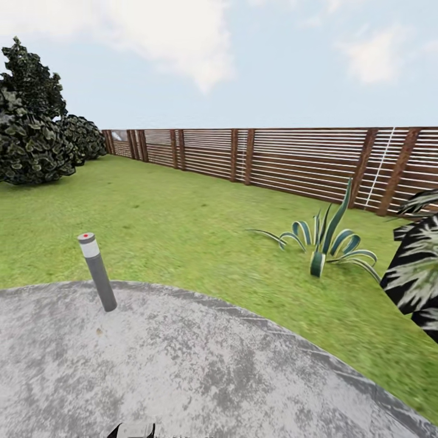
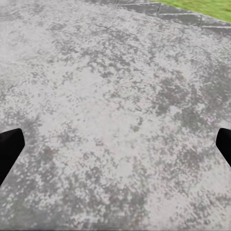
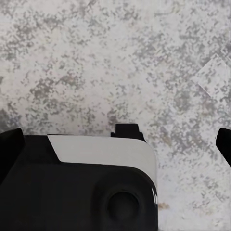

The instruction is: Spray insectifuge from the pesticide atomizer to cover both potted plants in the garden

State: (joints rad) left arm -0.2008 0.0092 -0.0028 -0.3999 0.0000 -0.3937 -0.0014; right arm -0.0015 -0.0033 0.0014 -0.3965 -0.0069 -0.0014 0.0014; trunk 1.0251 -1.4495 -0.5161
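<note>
The left gripper hung spread wide over the mottled grey round paving, holding nothing, its two black fingertips far apart. The right gripper was likewise released and empty above that paving, with a black-and-white part of the robot's base beneath it. In the head view, a slim grey bollard lamp with a white band and red dot stood tilted at the paving's edge. Beyond lay the green lawn of the garden, a potless striped blue-green spiky plant, dark bushes and the brown slatted wooden fence.
</note>
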